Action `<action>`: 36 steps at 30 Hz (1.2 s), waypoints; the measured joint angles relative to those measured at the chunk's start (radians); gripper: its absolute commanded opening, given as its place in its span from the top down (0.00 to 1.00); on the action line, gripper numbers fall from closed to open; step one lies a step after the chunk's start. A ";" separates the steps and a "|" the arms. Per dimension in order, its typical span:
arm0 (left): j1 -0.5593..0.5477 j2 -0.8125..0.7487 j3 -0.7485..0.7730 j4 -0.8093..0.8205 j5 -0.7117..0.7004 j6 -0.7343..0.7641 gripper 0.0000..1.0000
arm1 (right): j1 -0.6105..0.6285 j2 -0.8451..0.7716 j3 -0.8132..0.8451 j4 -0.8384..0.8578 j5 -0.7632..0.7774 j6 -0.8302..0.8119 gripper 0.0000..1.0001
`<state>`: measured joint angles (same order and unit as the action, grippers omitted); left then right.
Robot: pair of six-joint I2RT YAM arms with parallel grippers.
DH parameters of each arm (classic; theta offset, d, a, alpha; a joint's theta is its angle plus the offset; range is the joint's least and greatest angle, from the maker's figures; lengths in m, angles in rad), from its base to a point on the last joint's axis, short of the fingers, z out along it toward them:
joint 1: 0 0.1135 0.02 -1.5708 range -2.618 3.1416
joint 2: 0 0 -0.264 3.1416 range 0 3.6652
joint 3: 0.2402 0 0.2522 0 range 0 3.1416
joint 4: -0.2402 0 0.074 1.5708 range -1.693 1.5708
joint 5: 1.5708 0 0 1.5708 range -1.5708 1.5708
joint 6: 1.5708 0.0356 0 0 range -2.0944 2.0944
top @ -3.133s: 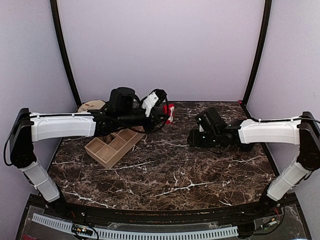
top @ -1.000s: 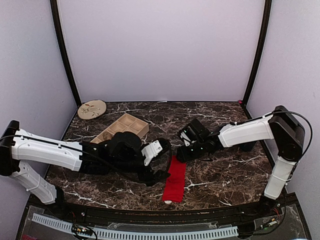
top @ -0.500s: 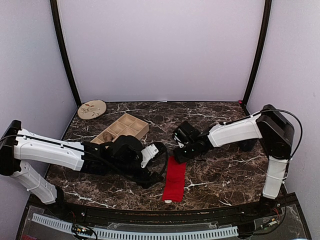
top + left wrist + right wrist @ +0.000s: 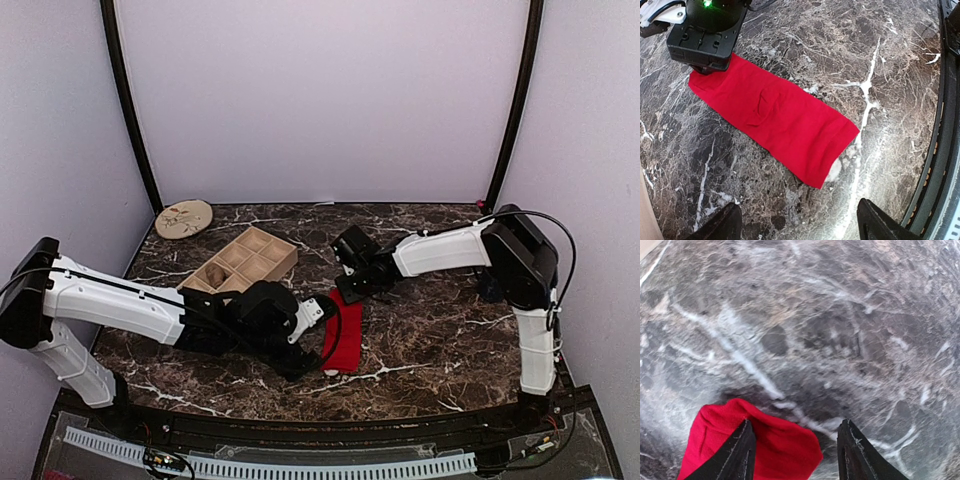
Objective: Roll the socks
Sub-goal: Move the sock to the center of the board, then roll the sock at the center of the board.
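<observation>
Sock [image 4: 345,335]: red, flat on the table [image 4: 440,330], just below the middle of the top view.
Long axis: in the left wrist view it runs from upper left to lower right, and the white patch [image 4: 833,172] is at the lower-right end.
Right gripper [image 4: 795,422]: it sits at the sock's upper end. The fingers are apart, a bunched red edge lies low between them, and nothing is clamped.
Left gripper [image 4: 799,212]: it hovers just beside the sock's long edge near the patch end, spread wide and empty.
Nearer arm: both are close. The right looks placed to pin one end and the left to start rolling from the other.
Hidden: the sock's upper-left corner is under the right gripper. No tan sock can be made out. The contents of the tray [image 4: 245,262] are unclear.
</observation>
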<state>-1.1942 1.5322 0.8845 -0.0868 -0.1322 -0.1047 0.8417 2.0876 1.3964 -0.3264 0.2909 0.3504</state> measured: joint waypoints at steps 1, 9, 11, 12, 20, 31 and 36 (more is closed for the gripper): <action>0.000 0.005 0.005 -0.003 -0.005 0.004 0.18 | -0.006 0.003 0.008 -0.005 0.002 -0.007 0.47; 0.000 0.000 0.031 -0.023 -0.022 0.042 0.22 | -0.010 -0.063 -0.026 -0.023 0.008 -0.031 0.38; 0.000 -0.028 0.031 -0.021 -0.035 0.056 0.19 | -0.003 -0.129 -0.058 -0.022 0.020 -0.034 0.24; 0.000 -0.044 0.029 -0.019 -0.043 0.064 0.09 | 0.003 -0.171 -0.074 -0.022 0.029 -0.037 0.13; 0.000 -0.162 0.027 0.005 -0.156 0.153 0.01 | 0.016 -0.520 -0.290 0.211 0.130 0.014 0.00; 0.003 -0.273 -0.051 -0.003 -0.299 0.162 0.01 | 0.017 -0.547 -0.329 0.270 0.070 -0.037 0.32; 0.013 -0.317 -0.056 -0.037 -0.334 0.108 0.01 | 0.159 -0.569 -0.397 0.206 0.104 -0.080 0.33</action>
<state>-1.1812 1.2148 0.8288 -0.1242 -0.4660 0.0029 1.0004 1.5188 0.9989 -0.1200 0.3946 0.2699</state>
